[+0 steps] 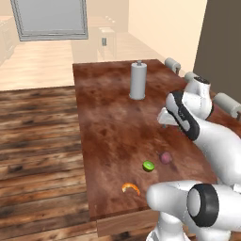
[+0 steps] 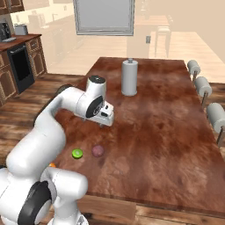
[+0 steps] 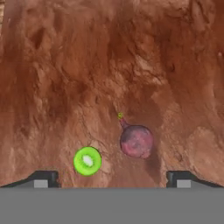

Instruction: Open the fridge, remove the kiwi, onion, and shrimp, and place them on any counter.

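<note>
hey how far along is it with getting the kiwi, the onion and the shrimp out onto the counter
It looks essentially finished. The kiwi, the onion and the shrimp all lie on the counter, near its front end, kiwi and onion close together. The claw is open, empty, and hovers above the kiwi and onion, gripping nothing. Nothing seems left to carry; the fridge's state can't be judged from here.

White arm (image 2: 52,118) bent forward, hand (image 2: 103,124) low and pointing down, fingers (image 3: 43,178) spread wide, empty.

Lime-green kiwi (image 3: 87,161), reddish-purple onion (image 3: 137,141), orange shrimp (image 1: 131,188), mottled reddish-brown counter (image 1: 113,127), grey towel roll (image 1: 138,81)
</note>
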